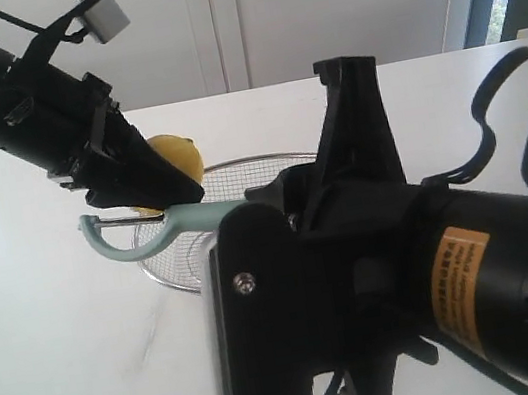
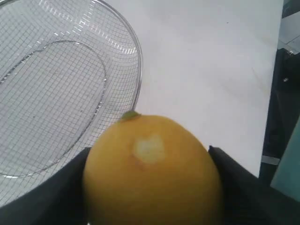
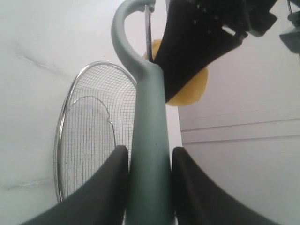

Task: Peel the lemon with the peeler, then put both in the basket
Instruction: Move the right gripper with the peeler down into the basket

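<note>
My left gripper [image 1: 145, 182] is shut on the yellow lemon [image 1: 179, 157], held above the table beside the basket. The lemon [image 2: 152, 173] fills the left wrist view between the black fingers [image 2: 239, 187] and bears a small pale scraped spot. My right gripper [image 3: 149, 161] is shut on the handle of the pale teal peeler [image 3: 149, 131]. The peeler [image 1: 147, 222] reaches left under the left gripper, its forked head and blade just below the lemon [image 3: 192, 89]. The silver wire mesh basket [image 1: 179, 262] sits on the table beneath both, with nothing in it.
The white table [image 1: 54, 334] extends left and forward of the basket. The right arm's black body [image 1: 381, 289] fills the lower right of the exterior view. A white wall with panel doors [image 1: 215, 23] stands behind the table.
</note>
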`<state>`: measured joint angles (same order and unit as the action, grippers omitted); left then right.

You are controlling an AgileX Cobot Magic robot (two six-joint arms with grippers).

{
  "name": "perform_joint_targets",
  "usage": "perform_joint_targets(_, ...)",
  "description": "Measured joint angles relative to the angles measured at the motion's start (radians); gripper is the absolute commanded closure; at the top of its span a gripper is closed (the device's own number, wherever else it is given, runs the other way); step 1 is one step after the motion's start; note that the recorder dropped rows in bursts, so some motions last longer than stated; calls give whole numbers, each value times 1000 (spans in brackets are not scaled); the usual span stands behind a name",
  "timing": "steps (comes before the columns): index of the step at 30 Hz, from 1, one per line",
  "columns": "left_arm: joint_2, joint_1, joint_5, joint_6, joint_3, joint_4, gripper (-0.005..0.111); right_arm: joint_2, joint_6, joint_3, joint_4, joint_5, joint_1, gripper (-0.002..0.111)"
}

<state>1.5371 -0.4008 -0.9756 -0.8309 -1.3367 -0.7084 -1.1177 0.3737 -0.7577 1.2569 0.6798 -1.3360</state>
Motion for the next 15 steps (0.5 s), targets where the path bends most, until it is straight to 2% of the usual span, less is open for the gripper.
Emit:
perform_joint_targets(11, -130, 105, 61, 75, 0, 68, 107, 0, 3, 27, -5, 46, 3, 108)
perform_joint_targets(15, -148, 117, 59, 89, 0, 77, 107, 0, 79, 34, 35, 46, 63, 108)
